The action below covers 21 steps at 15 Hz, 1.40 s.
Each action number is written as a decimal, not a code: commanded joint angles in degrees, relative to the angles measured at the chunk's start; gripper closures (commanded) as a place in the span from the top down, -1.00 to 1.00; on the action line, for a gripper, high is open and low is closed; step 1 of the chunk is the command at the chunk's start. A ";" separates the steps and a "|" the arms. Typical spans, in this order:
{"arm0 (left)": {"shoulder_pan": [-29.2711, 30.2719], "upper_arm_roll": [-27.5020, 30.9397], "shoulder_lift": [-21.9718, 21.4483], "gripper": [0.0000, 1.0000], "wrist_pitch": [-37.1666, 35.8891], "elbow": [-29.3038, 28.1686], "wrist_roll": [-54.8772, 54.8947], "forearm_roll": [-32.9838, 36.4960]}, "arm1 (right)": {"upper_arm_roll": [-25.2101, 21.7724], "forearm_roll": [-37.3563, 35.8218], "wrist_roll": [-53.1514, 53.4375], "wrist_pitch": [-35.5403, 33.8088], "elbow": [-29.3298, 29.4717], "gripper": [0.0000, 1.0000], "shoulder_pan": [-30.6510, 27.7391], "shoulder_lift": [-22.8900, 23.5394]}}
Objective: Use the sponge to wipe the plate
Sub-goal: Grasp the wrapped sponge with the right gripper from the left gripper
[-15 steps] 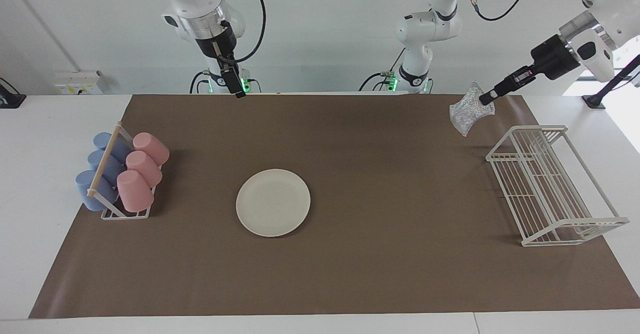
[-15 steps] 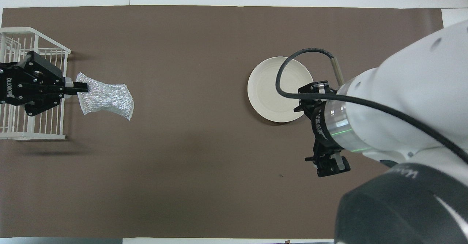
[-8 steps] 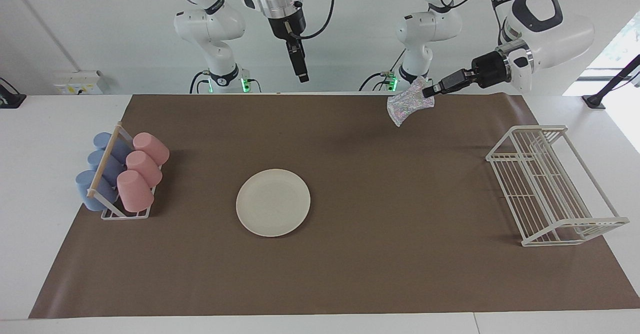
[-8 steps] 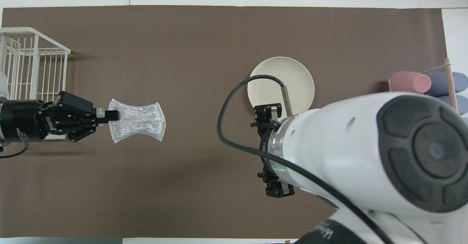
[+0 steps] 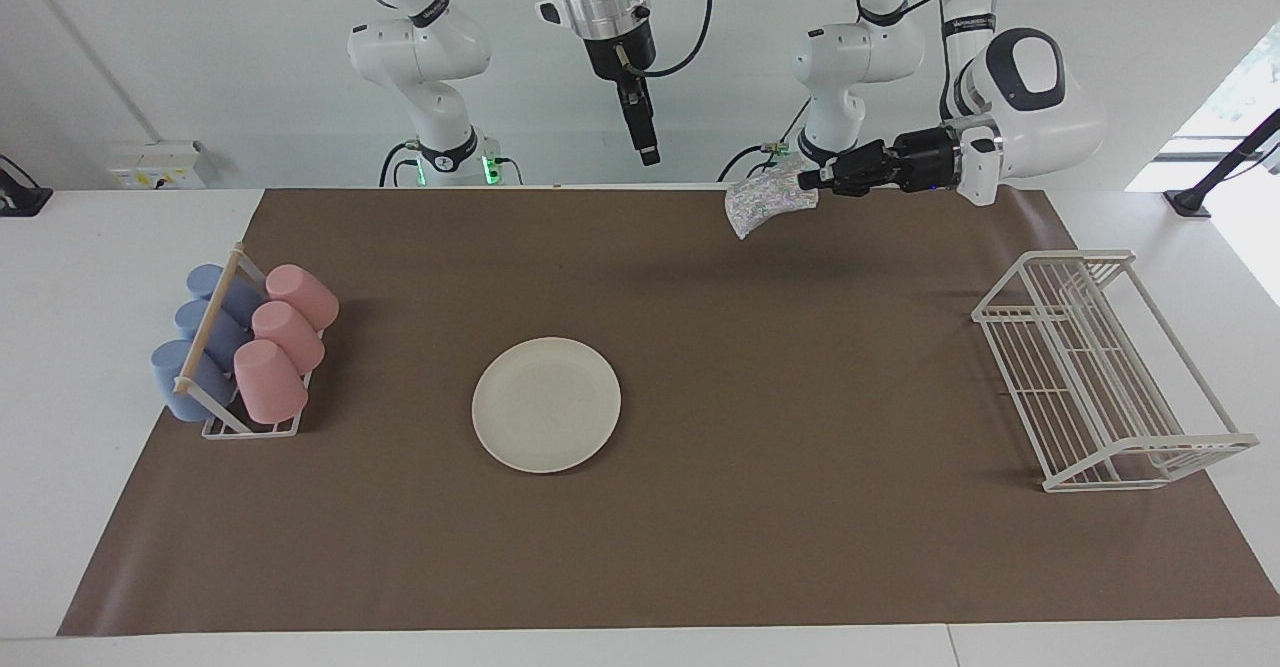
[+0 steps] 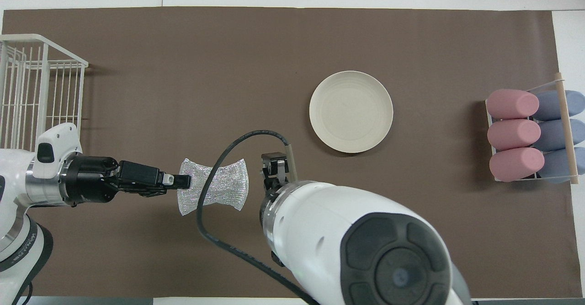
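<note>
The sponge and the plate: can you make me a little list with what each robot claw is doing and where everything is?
left claw: shut on the sponge, up in the air over the brown mat
right claw: open, holding nothing, moving toward the sponge
plate: flat on the mat, bare
cups: pink and blue, in a holder at the right arm's end
wire rack: at the left arm's end

Count: plate (image 5: pixel 546 404) ×1 | sponge (image 5: pixel 762 202) ×1 | pink cups (image 5: pixel 283 341) ×3 | blue cups (image 5: pixel 196 343) ×3 | cup holder (image 5: pixel 250 427) ×1 | white wire rack (image 5: pixel 1105 369) ×1 | brown mat (image 5: pixel 760 547) ×1 | robot arms ×2
</note>
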 commanded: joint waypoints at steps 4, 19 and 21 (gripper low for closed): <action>-2.59 0.65 -0.09 -1.00 -1.12 -0.79 2.53 -1.27 | -0.15 1.15 0.72 8.13 -2.92 1.00 3.84 2.56; -2.50 0.65 -0.09 -1.00 -1.82 -0.79 2.44 -0.65 | -0.15 1.06 -2.53 11.21 -3.54 -1.00 5.69 3.62; -2.50 0.65 -0.18 -1.00 -1.82 -0.79 2.44 -0.13 | -0.15 0.88 -2.53 10.95 -3.45 -1.00 5.69 3.71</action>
